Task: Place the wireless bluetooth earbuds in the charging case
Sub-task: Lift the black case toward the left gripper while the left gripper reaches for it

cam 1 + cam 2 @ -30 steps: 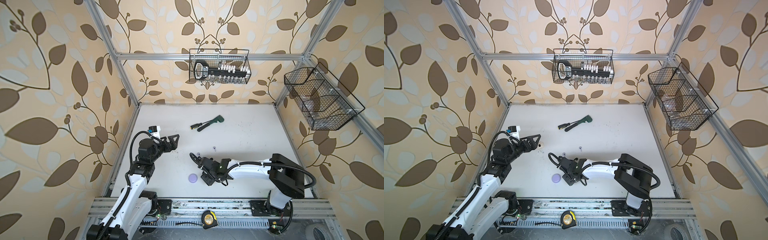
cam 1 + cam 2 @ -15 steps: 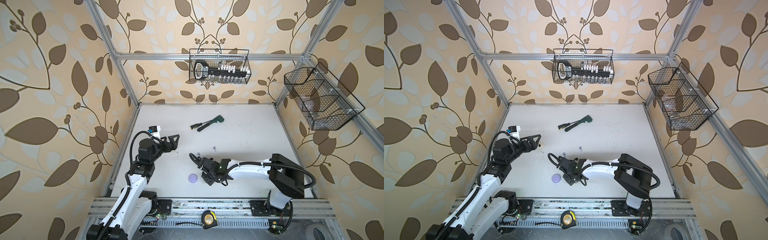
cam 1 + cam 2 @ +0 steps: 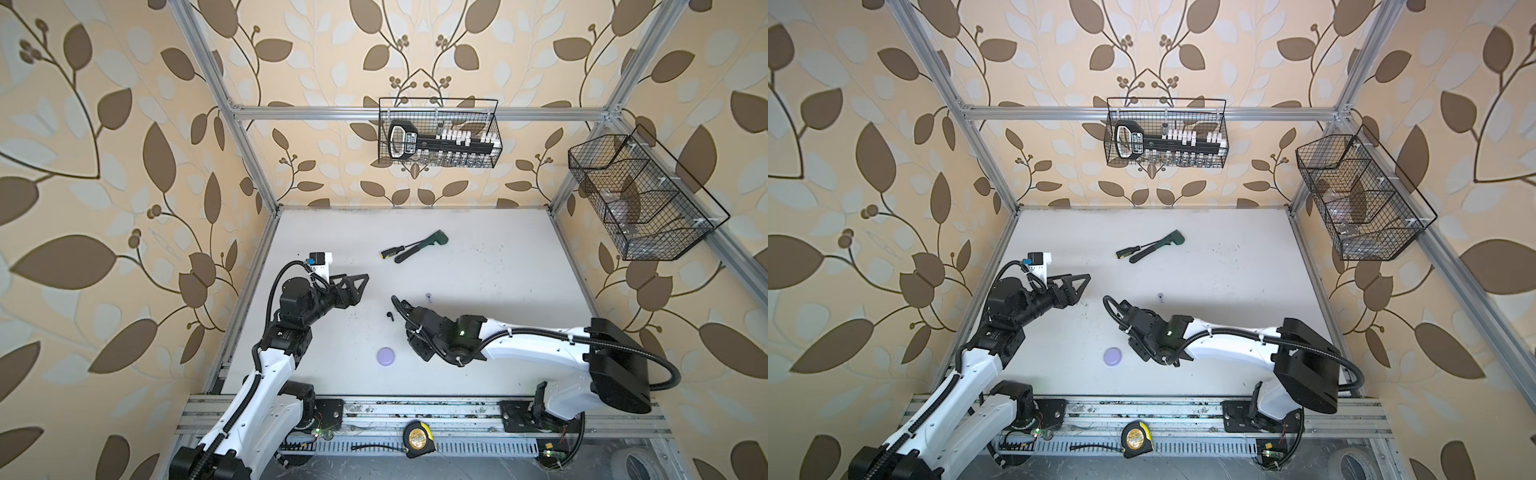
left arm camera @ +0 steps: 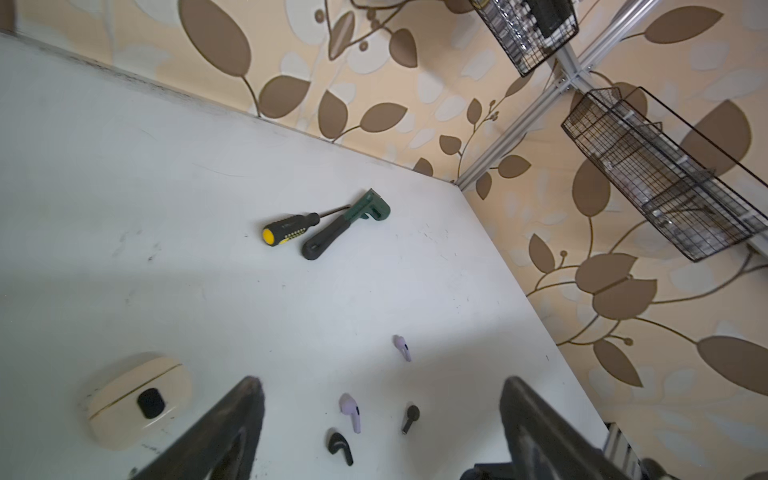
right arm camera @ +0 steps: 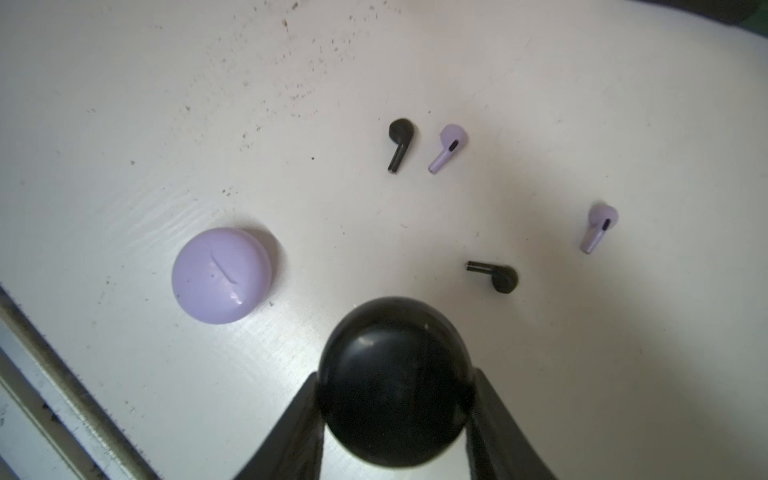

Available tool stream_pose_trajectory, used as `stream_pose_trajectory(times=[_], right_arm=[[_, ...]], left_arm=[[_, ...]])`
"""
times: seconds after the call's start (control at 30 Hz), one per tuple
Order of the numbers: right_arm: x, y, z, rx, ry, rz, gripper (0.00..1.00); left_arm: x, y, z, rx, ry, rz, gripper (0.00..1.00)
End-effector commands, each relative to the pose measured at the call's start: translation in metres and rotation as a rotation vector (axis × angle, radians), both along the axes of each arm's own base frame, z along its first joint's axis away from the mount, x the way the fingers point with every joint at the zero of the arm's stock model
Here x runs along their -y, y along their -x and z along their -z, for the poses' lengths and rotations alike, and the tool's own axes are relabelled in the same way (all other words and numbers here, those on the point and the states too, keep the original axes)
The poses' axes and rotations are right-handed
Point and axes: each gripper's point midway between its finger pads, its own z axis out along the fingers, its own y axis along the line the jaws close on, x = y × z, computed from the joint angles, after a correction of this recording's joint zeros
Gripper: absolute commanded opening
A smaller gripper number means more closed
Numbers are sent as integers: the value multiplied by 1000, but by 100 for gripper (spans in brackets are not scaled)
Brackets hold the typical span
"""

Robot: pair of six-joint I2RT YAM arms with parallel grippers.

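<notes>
Right gripper [image 3: 419,351], both top views: stood low near table [image 3: 478,257] front edge, near lilac case [image 3: 386,356]; arms shifted against earlier top views. Left gripper [image 3: 362,289] wide, empty.
Left wrist view: two black earbuds [image 4: 410,417], two lilac earbuds [image 4: 350,411] lay loose mid-table; cream case [image 4: 139,401] shut.
Right wrist view: jaws clamped black case [image 5: 395,357], lid shut. Judged: case secured, nothing inserted.

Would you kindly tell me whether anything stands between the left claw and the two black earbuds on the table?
Nothing visible does. In the left wrist view the open left claw looks straight at both black earbuds on the table; a lilac earbud merely lies between them.
</notes>
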Motion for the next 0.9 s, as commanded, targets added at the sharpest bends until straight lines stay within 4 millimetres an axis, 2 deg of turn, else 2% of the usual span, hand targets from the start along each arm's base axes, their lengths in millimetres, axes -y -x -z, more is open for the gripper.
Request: stream_pose_trajectory(times=[0.0,0.2,0.33,0.57,0.87], right_arm=[[6,-9,-29,122,-55,7,39],[13,-16,-100,341,-252,33,33],[19,-8,-129,467,-355,-9,37],[26,1,-135,556,-365,-23,35],[8,15,-134,609,-318,-79,32]], left_arm=[[26,18,-25,105,15,149,88],[71,58,-37,171,-19,375,79],[92,81,-42,206,-27,502,76],[106,103,-46,249,-25,604,75],[131,117,-35,232,-94,710,65]])
